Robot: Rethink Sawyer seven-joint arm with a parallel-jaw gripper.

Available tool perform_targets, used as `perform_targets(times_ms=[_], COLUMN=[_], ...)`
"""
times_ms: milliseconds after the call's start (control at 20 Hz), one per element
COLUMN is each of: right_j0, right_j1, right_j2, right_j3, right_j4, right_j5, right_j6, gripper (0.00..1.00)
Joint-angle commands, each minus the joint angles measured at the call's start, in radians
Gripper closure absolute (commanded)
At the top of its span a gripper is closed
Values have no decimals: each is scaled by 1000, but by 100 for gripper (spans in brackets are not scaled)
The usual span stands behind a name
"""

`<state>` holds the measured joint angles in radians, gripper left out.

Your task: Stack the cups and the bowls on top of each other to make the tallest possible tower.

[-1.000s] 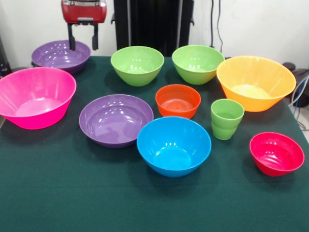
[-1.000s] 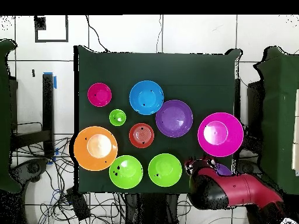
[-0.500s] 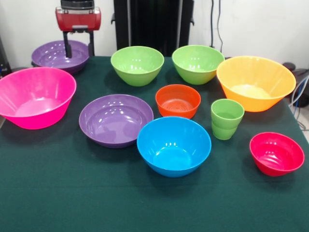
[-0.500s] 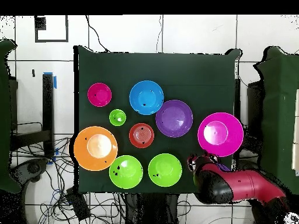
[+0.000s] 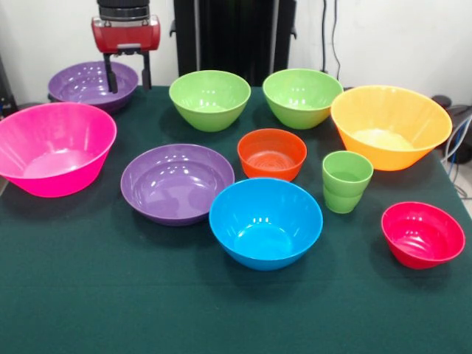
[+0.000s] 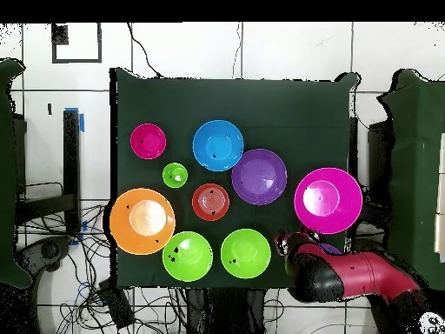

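Front view: the far purple bowl (image 5: 92, 82) sits at the far left corner of the table (image 5: 110, 295), just behind the big pink bowl (image 5: 53, 147), and the tool (image 5: 127, 72) hangs right over its right-hand rim with its two black fingers spread, one inside the rim line and one outside, pinching nothing. In the last second the tool dipped toward that bowl, slid a little to the left, and has now come back right and sunk slightly, so it looks like it is still lining up on the rim rather than committing to a grab. No bowl has moved, which means the tower is not yet begun: everything stands alone except the green cups (image 5: 346, 181), which sit nested one in the other to the right, near the yellow-orange bowl (image 5: 390, 125). Outward from the tool's corner, two green bowls (image 5: 210, 99) line the far side, the second purple bowl (image 5: 177, 182) lies in the middle left with the small orange bowl (image 5: 271, 153) and the blue bowl (image 5: 265, 221) to its right, and the small red-pink bowl (image 5: 422, 234) sits at the near right. From overhead the red arm (image 6: 348, 277) covers most of that far purple bowl.
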<state>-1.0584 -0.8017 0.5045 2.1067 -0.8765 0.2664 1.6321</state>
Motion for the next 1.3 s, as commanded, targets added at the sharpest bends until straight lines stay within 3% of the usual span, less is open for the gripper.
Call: perform_targets(times_ms=[50, 1300], right_j0=[64, 58], right_j1=[-2, 14], right_j2=[4, 32], right_j3=[-27, -60], right_j4=[-98, -82], right_j5=[48, 102], right_j6=[-62, -108], gripper=[0, 0])
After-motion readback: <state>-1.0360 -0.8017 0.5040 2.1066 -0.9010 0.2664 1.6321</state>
